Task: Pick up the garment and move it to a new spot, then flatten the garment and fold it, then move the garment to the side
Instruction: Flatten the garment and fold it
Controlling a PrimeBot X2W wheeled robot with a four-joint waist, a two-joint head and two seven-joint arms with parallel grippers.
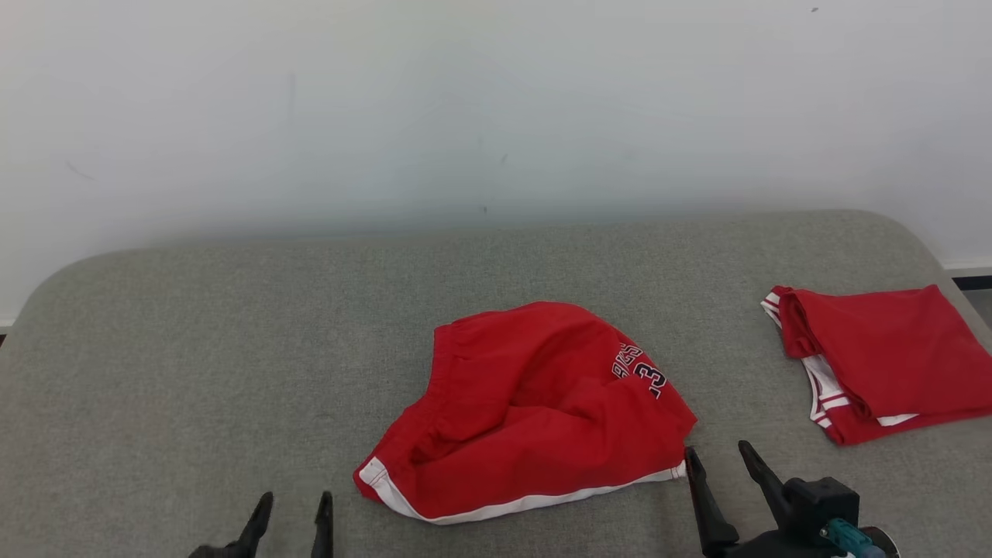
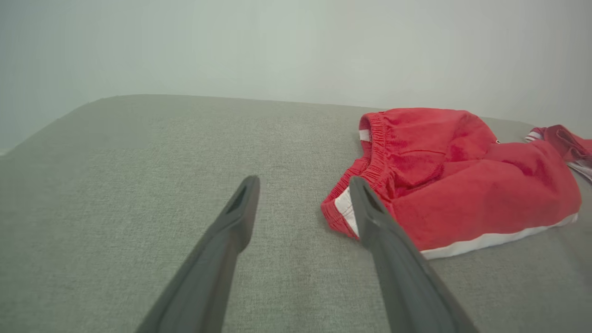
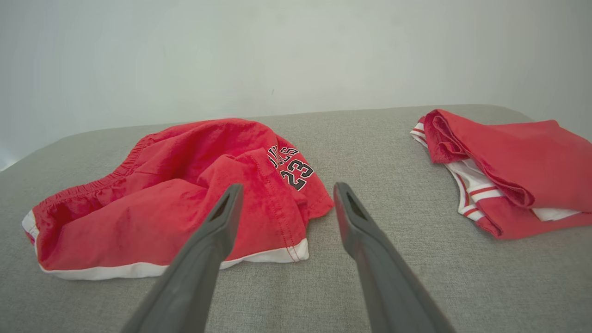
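Crumpled red shorts (image 1: pixel 535 411) lie low in the centre of the head view on the grey cushion (image 1: pixel 178 349), well apart from a folded red garment (image 1: pixel 891 356) at the right edge. The left gripper (image 1: pixel 296 502) and right gripper (image 1: pixel 719 451) sit empty at the bottom, fingers spread wide. The cloth looks light and limp; the elastic waistband (image 2: pixel 379 143) or white hem (image 3: pixel 273 255) corners seem the surest holds
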